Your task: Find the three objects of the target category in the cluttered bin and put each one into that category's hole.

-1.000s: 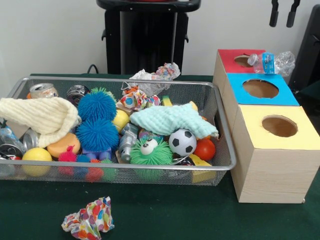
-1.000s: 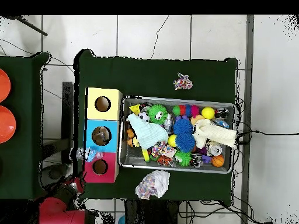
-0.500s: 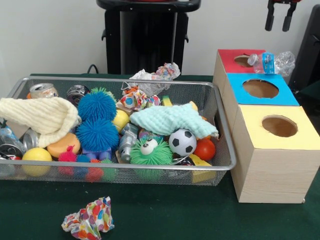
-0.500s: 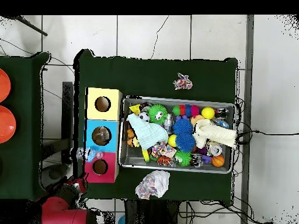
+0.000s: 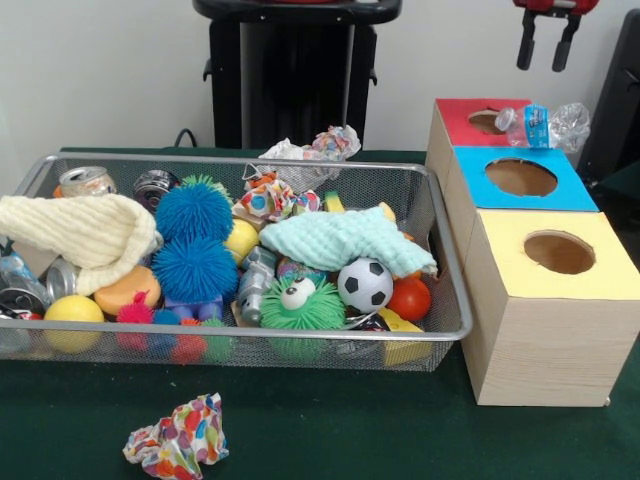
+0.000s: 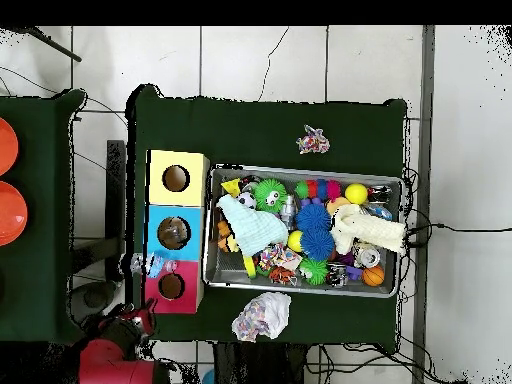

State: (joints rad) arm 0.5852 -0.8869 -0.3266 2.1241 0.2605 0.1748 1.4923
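- Gripper [image 5: 544, 50] hung at the 1 o'clock corner of the front view, above the boxes; its two black fingers [image 5: 523, 52] stood apart, with nothing between them.
- Three boxes stood in a row just beside the wire bin [image 5: 452, 290]: one red-topped [image 5: 460, 125], one blue-topped [image 5: 570, 190], one yellow-topped [image 5: 610, 275]. Each had one round hole in its top.
- One crushed plastic bottle [image 5: 545, 125] with a blue label lay on the red box, at 3 o'clock of that box's hole and overhanging the box edge.
- Bin contents, counted in the front view: two blue spiky balls [image 5: 193, 212], one stacked at 6 o'clock of the other; one green furry ball with eyes [image 5: 300, 303]; one soccer ball [image 5: 365, 284]; one red ball [image 5: 410, 298] touching it at 3 o'clock.
- Two cloths: one cream [image 5: 85, 230] at the bin's 9 o'clock end, one pale green [image 5: 345, 240] draped over toys right of centre.
- Yellow balls: one [image 5: 72, 312] at the 8 o'clock corner, one [image 5: 241, 240] half hidden between the spiky balls and the green cloth.
- At least two metal cans [image 5: 85, 181] at the 10 o'clock corner; others partly hidden, count uncertain.
- Crumpled patterned paper: one wad [image 5: 178, 438] on the green table [image 5: 400, 430] at 6 o'clock of the bin, one wad [image 5: 320, 145] behind the bin's far rim, one [image 5: 265, 198] inside.
- Overhead view: red arm [image 6: 115, 355] at 7 o'clock, off the table.
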